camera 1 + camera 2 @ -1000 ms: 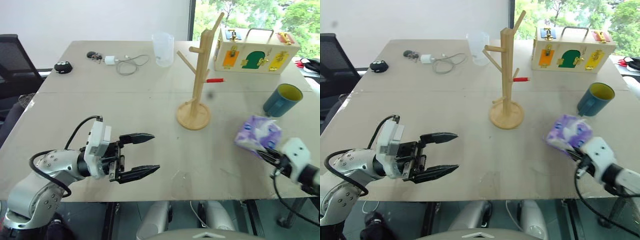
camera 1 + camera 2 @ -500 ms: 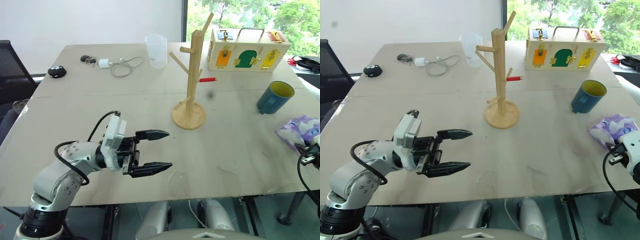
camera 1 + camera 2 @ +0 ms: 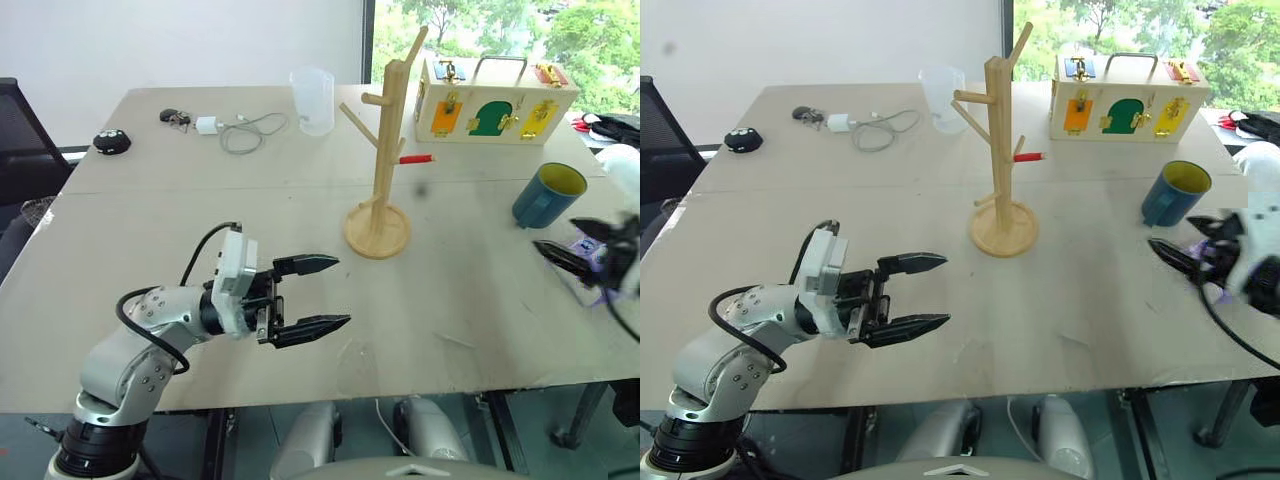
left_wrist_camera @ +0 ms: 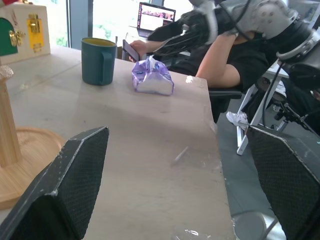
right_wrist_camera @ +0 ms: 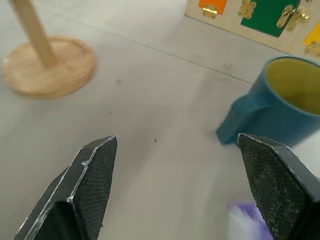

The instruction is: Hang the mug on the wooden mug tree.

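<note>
Windows and greenery sit behind your worktop (image 3: 150,200), a broad pale slab carrying everything you need.

Largest thing on it is the wooden box (image 3: 497,98) with coloured latches at the far right edge, not yours to touch. Next, the wooden mug tree (image 3: 384,150) stands upright near the middle on its round disc base, pegs angling up, 1 of them red-tipped and pointing toward the box.

Your left tool (image 3: 312,295) hangs level over the near worktop, jaws spread wide, nothing in them, well apart from the tree. Your right tool (image 3: 1185,245) comes in blurred at the right edge, jaws wide apart and empty, near the mug but not touching it.

Now the mug (image 5: 280,102): dark teal, yellow inside, standing on the worktop to the right of the tree, near the box. In the right wrist view its handle faces your right tool. A crumpled purple wrapper (image 4: 151,78) lies just beside it.

Expect the mug to be rigid, fairly heavy for its size, glazed and slippery, and breakable if dropped. I'd pinch across the rim and wall, leaving the handle loop free for a peg.
</note>
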`<action>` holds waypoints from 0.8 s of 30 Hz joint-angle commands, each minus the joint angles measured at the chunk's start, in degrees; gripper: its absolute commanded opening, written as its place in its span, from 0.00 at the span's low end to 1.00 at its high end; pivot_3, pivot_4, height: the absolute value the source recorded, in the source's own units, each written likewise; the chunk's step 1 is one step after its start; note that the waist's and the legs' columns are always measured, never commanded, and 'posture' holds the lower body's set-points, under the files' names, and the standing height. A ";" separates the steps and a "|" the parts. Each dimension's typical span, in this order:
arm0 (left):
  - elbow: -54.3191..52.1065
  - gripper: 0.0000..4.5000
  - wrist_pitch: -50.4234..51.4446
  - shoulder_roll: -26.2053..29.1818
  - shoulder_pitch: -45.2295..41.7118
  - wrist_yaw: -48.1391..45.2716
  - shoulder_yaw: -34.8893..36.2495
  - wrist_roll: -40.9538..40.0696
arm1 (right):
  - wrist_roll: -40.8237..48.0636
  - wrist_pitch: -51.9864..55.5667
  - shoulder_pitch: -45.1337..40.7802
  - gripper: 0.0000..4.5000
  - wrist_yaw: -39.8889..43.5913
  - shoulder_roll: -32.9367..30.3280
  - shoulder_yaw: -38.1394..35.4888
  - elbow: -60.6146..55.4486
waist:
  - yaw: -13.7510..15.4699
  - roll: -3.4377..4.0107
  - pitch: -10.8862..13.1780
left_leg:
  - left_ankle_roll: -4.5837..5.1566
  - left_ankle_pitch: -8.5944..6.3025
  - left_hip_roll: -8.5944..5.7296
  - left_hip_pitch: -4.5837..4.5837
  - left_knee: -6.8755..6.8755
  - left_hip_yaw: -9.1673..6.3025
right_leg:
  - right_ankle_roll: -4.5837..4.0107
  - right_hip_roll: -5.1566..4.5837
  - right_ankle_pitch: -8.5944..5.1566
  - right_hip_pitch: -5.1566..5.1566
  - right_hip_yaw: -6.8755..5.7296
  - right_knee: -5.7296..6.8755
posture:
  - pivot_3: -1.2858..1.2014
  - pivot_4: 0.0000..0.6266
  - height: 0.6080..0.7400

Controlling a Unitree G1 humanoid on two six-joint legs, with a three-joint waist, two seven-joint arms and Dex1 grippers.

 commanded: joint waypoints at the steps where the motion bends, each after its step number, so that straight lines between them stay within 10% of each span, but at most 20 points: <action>1: -1.83 1.00 -1.64 0.30 1.02 0.33 1.83 0.17 | -4.58 -4.62 -2.02 0.86 -2.48 1.62 3.66 4.84 | 0.34 0.06 0.03 | 0.00 0.00 -0.03 -0.02 0.00 -0.02 | 0.00 -0.02 0.00 -0.03 -0.01 0.02 | 0.52 0.24 1.00; 24: -3.96 1.00 -8.44 -1.44 6.58 2.37 6.61 1.27 | -14.10 -25.70 -17.30 0.86 3.18 6.45 12.09 35.23 | -0.24 0.16 0.06 | 0.05 -0.03 -0.10 -0.03 -0.08 0.06 | 0.02 -0.11 0.00 -0.15 -0.05 0.03 | 0.52 0.24 1.00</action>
